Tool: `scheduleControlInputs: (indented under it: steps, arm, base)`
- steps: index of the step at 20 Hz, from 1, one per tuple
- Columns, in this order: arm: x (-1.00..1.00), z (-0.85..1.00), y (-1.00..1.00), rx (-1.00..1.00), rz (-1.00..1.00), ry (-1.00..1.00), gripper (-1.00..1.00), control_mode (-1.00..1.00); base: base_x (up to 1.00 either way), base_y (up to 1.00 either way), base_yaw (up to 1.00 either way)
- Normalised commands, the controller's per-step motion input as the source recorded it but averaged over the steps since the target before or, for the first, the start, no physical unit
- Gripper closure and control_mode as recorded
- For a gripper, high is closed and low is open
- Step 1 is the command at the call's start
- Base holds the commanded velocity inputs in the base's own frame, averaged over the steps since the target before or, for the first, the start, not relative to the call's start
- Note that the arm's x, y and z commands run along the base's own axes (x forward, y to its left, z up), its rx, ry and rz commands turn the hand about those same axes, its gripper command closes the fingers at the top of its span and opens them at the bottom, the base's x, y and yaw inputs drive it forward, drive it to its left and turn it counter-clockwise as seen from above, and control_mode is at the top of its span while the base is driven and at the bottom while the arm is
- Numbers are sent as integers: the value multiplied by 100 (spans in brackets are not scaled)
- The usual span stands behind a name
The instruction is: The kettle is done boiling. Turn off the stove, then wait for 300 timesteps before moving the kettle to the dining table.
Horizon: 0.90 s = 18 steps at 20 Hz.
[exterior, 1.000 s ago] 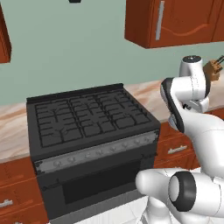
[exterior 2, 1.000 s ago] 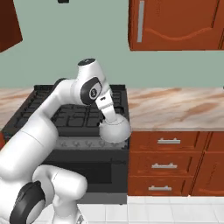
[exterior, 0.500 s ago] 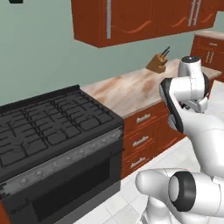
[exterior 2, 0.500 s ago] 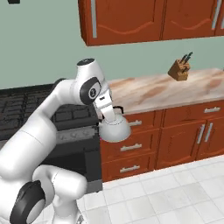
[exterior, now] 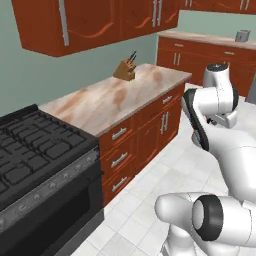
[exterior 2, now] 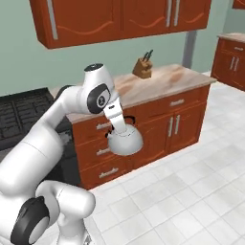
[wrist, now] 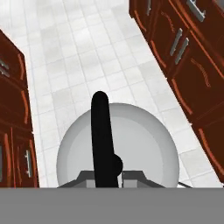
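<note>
Red-brown cabinets and white floor tiles all round, with a marbled counter (exterior 2: 162,81) carrying a knife block (exterior 2: 144,67) along the wall and the stove (exterior: 35,150) sitting off to the left in the left base view.

Hanging in mid-air in front of the lower drawers (exterior 2: 103,143) — the kettle (exterior 2: 125,142), clear of every surface, floor tiles directly below it in the hand view. Being carried, by the look of it, off the stove and toward the table, not yet in sight.

Judging the kettle: rigid metal, smooth and rounded, so the dome (wrist: 118,144) offering nothing to pinch and likely slipping out of any squeeze. Probably carrying hot water too, hence heavier than it looks and prone to swinging or sloshing under a quick turn. Only sensible hold — the thin black handle (wrist: 103,135) on top, near its middle, keeping the body hanging level beneath.

Gripper (exterior 2: 117,128) reaching down onto that handle from above, narrowed right down around it; handle running straight up the hand view from between the grey finger pads (wrist: 89,177). Touching nothing else — dome hanging free below, cabinets near on both sides but apart.

Worth keeping the carry slow and upright, since a thin bar can pivot in the grip.
</note>
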Motion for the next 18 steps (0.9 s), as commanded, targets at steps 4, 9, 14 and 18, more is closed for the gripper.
scheduleControlInputs:
  steps: [4,9,14,18]
  arm:
    - [0,0,0,0,0,0,100,100]
    - [0,0,0,0,0,0,100,100]
    - [0,0,0,0,0,0,100,100]
    - [0,0,0,0,0,0,100,100]
  base:
    - [-25,-40,-45]
    - [-17,-39,-41]
    - [-10,-35,-40]
    - [6,-25,-38]
